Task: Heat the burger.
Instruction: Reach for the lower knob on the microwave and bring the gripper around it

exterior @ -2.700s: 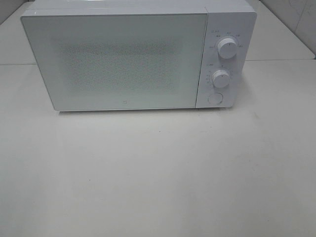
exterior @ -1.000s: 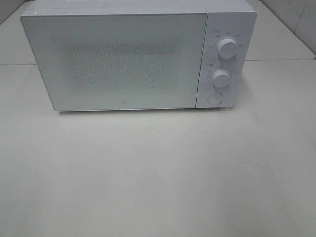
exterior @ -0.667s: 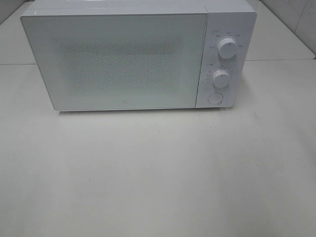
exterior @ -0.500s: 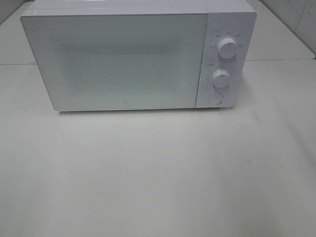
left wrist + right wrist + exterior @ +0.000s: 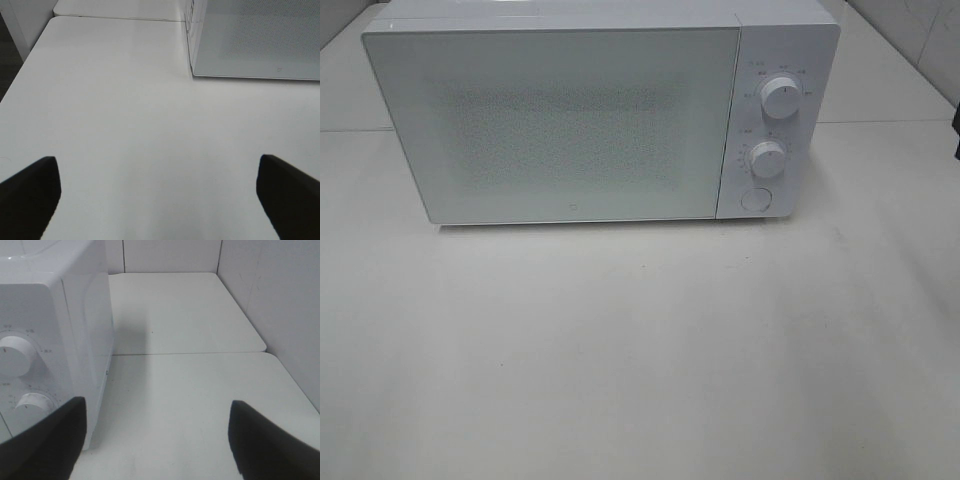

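The burger is not in view in any frame. The white microwave (image 5: 590, 110) stands at the back of the white table with its door (image 5: 560, 125) shut, and nothing shows through its dotted window. Two round knobs (image 5: 779, 97) and a round button (image 5: 756, 199) sit on its right panel. My left gripper (image 5: 156, 162) is open and empty, above the table and held back from the microwave's left corner (image 5: 192, 70). My right gripper (image 5: 157, 405) is open and empty, beside the microwave's right side (image 5: 85, 340), near the knobs (image 5: 15, 354).
The white table (image 5: 640, 350) stretches in front of the microwave. A wall (image 5: 280, 305) runs close along the right side. The table's left edge (image 5: 20, 70) drops off to a dark floor. A dark sliver of the right arm (image 5: 957, 130) shows at the right edge of the high view.
A dark sliver of the right arm has come in at the right edge of the high view. The microwave has not moved and its door stays shut.
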